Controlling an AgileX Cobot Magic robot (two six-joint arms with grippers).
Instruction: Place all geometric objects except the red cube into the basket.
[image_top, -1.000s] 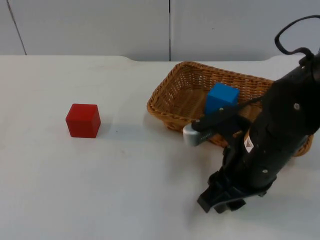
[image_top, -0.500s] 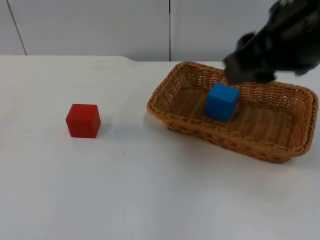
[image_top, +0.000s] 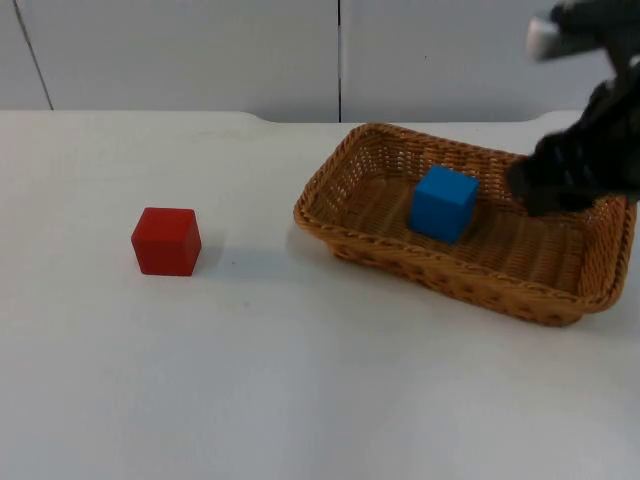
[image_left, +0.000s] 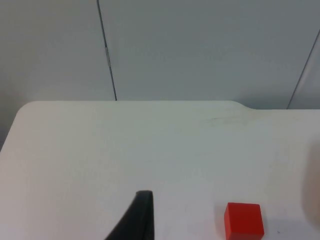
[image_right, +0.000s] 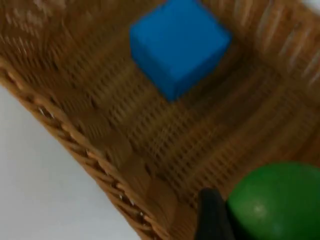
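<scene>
The right gripper (image_top: 560, 185) hangs over the woven wicker basket (image_top: 345, 235), clamped on a green ball (image_right: 275, 202) – 1 blue cube (image_top: 442, 203) already lies inside. Next: release. The left gripper (image_left: 137, 220) waits away from the red cube (image_top: 166, 241); its spread can't be judged.

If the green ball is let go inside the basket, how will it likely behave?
The green ball looks round and smooth, so it may roll. The basket has raised woven walls, which would probably stop it. The blue cube sits flat and seems unlikely to move much if bumped.
</scene>
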